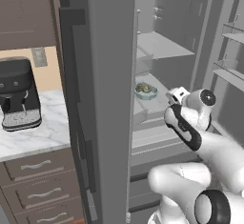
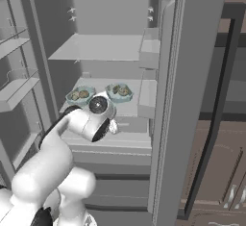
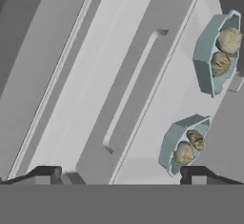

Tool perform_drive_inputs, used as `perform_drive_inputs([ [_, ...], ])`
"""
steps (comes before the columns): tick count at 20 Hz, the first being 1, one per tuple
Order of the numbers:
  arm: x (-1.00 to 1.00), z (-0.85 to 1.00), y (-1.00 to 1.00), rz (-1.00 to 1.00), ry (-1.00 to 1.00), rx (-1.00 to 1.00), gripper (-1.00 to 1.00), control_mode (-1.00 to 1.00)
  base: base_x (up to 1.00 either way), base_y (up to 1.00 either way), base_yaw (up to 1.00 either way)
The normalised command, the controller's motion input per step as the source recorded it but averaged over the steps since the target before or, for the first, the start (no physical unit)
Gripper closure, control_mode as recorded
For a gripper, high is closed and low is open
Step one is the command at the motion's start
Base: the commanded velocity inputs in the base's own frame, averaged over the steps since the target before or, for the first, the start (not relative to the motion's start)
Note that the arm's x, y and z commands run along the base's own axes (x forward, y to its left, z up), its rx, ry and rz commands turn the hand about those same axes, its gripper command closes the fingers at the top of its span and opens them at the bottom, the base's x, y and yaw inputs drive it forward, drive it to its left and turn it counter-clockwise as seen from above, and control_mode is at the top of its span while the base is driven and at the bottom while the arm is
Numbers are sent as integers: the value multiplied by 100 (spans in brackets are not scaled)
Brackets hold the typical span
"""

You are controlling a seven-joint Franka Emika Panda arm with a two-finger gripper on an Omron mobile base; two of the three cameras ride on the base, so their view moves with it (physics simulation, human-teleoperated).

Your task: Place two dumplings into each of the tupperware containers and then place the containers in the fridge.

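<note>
Pincer (image 3: 119,174) fingers are standing apart, empty, before the open fridge (image 2: 115,52); both tupperware containers (image 2: 80,95) (image 2: 119,92) are sitting on its shelf (image 2: 132,108), two dumplings (image 3: 184,152) in each.

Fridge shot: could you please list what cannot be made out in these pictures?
- Left base view: the fridge door's edge covers one of two containers; the other is in view.
- Right base view: the gripper is behind the arm's wrist.
- Hand view: fingertips cropped, apart.
</note>
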Motion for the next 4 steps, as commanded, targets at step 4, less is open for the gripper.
perform_drive_inputs([
  [4,-100,48,0,5,24,-18,-100,-100,0,0,0],
])
